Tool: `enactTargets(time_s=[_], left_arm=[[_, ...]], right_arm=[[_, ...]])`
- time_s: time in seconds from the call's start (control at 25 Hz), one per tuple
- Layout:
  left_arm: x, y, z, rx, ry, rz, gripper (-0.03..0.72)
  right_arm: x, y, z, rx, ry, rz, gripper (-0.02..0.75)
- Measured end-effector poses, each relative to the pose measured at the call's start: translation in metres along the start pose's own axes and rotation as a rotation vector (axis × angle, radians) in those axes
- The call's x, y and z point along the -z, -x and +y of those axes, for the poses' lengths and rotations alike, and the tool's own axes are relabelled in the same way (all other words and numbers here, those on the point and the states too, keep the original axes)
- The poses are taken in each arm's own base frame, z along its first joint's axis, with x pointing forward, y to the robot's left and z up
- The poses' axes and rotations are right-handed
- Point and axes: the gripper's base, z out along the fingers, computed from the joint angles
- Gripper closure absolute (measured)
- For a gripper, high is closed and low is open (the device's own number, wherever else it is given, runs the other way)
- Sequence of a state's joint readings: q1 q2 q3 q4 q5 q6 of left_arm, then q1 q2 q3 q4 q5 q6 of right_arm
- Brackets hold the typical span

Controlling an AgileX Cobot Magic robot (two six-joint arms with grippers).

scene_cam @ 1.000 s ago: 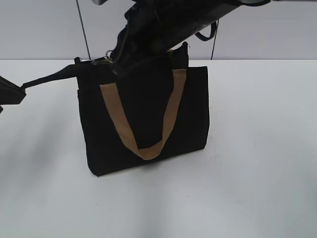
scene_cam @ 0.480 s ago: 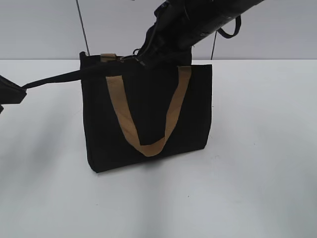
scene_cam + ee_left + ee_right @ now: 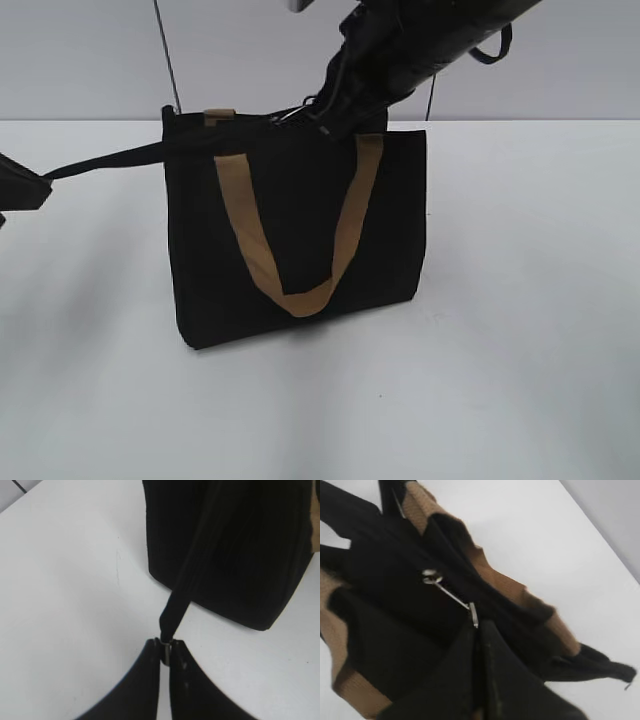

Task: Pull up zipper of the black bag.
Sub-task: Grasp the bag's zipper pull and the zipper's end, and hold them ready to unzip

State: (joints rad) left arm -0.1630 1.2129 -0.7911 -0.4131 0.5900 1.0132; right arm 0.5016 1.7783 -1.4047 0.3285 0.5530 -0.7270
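The zipper (image 3: 434,577) shows in the right wrist view as a small silver slider on the bag's top edge, its thin metal pull running toward 4 o'clock into the right tool (image 3: 479,630), whose two fingers are pressed together on the pull's end. The black bag (image 3: 295,235) stands upright on the white counter (image 3: 520,330), near the middle of the exterior view, one tan handle (image 3: 300,230) hanging down its front. From the bag's top corner a black strap (image 3: 110,158) stretches out toward 9 o'clock. The left tool (image 3: 165,647) has its fingers closed on that strap's end, well above the counter.
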Motion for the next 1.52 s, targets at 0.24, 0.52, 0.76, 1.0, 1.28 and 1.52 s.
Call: enactTargets(time_s=[0.24, 0.52, 0.76, 1.0, 1.28, 1.52], left_arm=[[0.000, -0.002, 0.002, 0.020, 0.008, 0.009, 0.666], [0.003, -0.010, 0.013, 0.084, 0.037, 0.023, 0.667], [0.003, -0.009, 0.012, 0.098, 0.032, 0.016, 0.667], [0.003, -0.009, 0.012, 0.104, 0.029, 0.013, 0.667], [0.003, -0.008, 0.012, 0.152, 0.022, -0.013, 0.578], [0.004, -0.008, 0.013, 0.162, 0.022, -0.017, 0.245]], right_arm=[[0.003, -0.009, -0.017, 0.001, -0.043, 0.024, 0.738], [0.008, -0.022, -0.036, -0.024, -0.069, 0.066, 0.738], [0.010, -0.027, -0.043, -0.054, -0.067, 0.079, 0.738], [0.010, -0.028, -0.043, -0.059, -0.065, 0.079, 0.738], [0.011, -0.031, -0.049, -0.043, -0.089, 0.091, 0.601], [0.012, -0.033, -0.052, -0.035, -0.099, 0.097, 0.423]])
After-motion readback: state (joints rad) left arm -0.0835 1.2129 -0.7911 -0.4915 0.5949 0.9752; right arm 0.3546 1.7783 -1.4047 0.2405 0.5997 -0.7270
